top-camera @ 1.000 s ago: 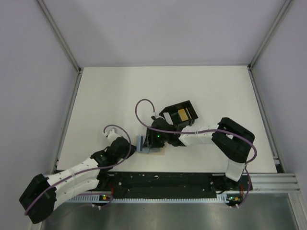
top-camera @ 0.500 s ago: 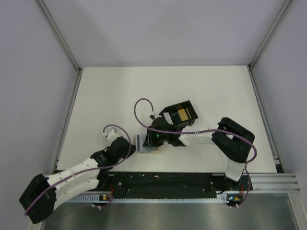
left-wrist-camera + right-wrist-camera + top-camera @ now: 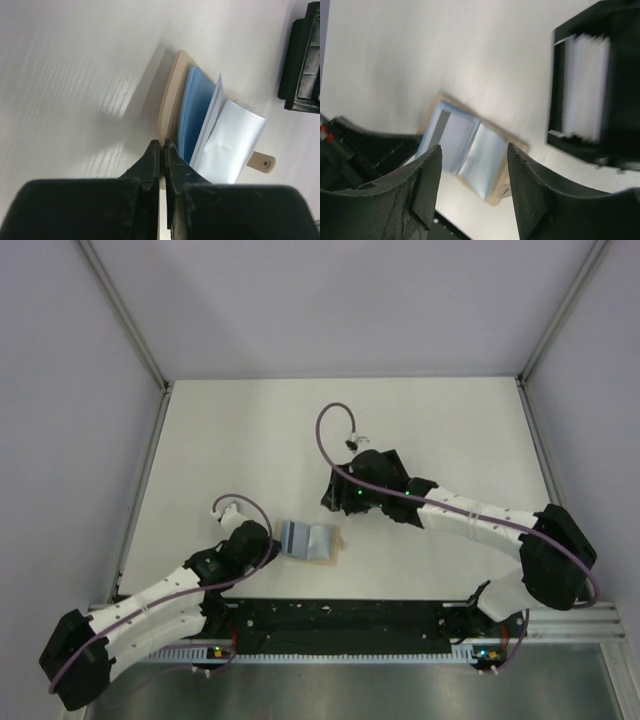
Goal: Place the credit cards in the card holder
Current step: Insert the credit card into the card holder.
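I see my left hand (image 3: pixel 161 147) pinching the near edge of the tan card holder (image 3: pixel 170 95) on the worktop (image 3: pixel 75 75). A light blue card (image 3: pixel 192 112) and a pale glossy flap (image 3: pixel 231 140) stand up inside it.

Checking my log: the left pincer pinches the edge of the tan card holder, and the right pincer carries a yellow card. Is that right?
Not quite. The right pincer is open and carries nothing, as the right wrist view shows. The left pincer does pinch the edge of the tan card holder.

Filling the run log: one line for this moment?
left hand shut on card holder edge | right hand open, empty, near black tray | blue card in holder
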`<move>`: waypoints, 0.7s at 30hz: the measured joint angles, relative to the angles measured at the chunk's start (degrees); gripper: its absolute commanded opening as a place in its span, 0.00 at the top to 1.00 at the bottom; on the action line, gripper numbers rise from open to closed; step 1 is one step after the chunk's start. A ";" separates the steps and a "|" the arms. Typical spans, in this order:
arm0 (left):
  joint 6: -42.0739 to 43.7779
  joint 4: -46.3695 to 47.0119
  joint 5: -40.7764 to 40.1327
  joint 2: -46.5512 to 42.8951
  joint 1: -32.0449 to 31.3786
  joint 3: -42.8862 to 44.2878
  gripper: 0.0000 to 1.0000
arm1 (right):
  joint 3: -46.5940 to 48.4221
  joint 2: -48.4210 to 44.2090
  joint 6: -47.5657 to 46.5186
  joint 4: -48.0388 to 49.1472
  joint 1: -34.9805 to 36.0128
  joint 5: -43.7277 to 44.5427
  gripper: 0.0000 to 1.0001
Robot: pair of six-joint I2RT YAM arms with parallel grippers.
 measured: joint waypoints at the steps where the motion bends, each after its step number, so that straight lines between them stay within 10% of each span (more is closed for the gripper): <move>1: 0.17 -0.63 -0.28 0.00 0.00 0.66 1.00 | 0.59 -0.94 -0.96 -0.74 -2.32 0.02 0.41; 9: 0.94 -1.90 -3.89 2.78 0.07 4.20 1.00 | 5.07 3.02 -7.23 -5.42 -16.87 -3.93 0.36; 21: 2.05 0.50 -2.82 13.66 5.25 9.70 1.00 | 13.38 18.14 -10.64 -8.13 -19.58 -13.40 0.34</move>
